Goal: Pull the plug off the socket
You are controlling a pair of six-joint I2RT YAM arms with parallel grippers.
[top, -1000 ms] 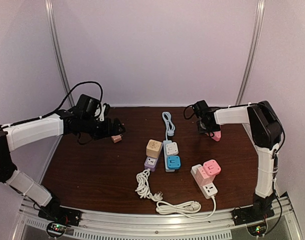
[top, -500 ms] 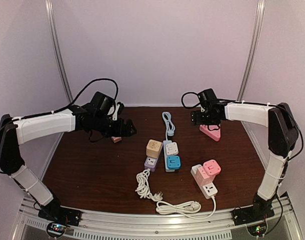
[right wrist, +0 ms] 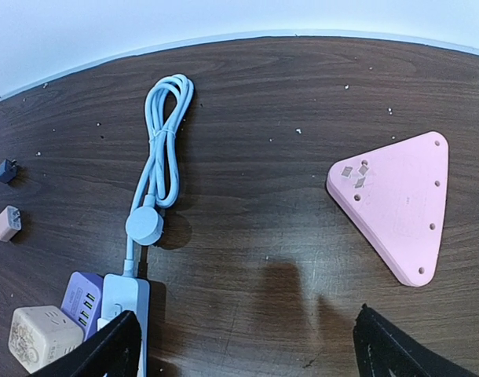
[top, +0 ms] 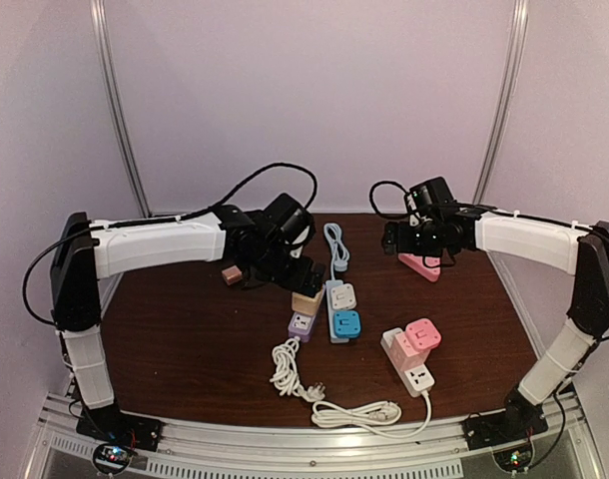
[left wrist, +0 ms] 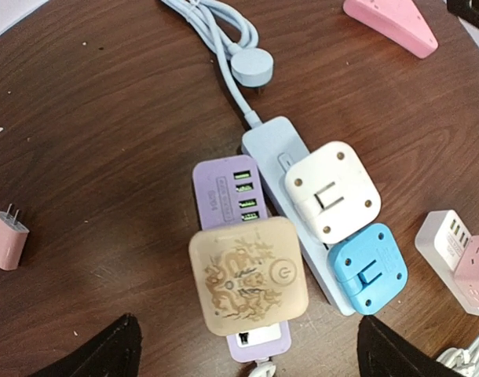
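Observation:
A beige cube plug [left wrist: 247, 275] sits in a purple power strip [left wrist: 224, 184] at the table's middle; it also shows in the top view [top: 306, 297]. Beside it a light-blue strip [left wrist: 271, 141] carries a white plug [left wrist: 331, 191] and a blue plug [left wrist: 369, 267]. My left gripper [left wrist: 243, 353] is open, fingers wide apart, hovering above the beige plug [top: 285, 261]. My right gripper [right wrist: 243, 349] is open and empty over bare table, left of a pink triangular socket [right wrist: 396, 200], at the back right in the top view [top: 424, 244].
A small pink adapter [left wrist: 5, 238] lies left of the strips. A white strip with pink plugs [top: 414, 349] and a coiled white cable [top: 324, 394] lie near the front. A coiled light-blue cable [right wrist: 161, 149] lies behind the strips.
My left arm swung right from the table's left side to above the beige plug. My right arm extended left and slightly back, above the pink triangular socket.

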